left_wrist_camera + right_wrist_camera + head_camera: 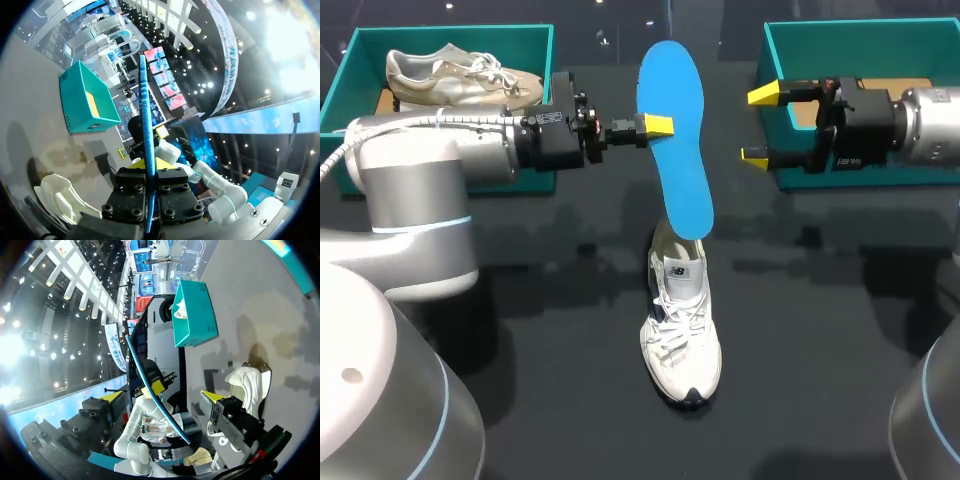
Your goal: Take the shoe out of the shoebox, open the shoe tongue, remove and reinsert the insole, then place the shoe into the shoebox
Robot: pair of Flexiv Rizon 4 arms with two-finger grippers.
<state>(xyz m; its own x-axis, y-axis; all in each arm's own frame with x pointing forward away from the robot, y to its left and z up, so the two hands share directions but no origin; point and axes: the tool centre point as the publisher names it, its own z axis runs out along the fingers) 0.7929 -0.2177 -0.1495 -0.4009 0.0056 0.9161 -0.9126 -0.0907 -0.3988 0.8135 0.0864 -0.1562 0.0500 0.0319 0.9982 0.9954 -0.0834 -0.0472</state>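
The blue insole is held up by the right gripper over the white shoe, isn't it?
Not the right one. The left gripper holds the blue insole up over the white shoe, as the head view shows; the right gripper is open and holds nothing.

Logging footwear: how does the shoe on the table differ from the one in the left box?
The white shoe stands on the table, toe toward the camera; the beige shoe sits in the left teal box. The white shoe has dark trim; the beige shoe shows none. Both are laced.
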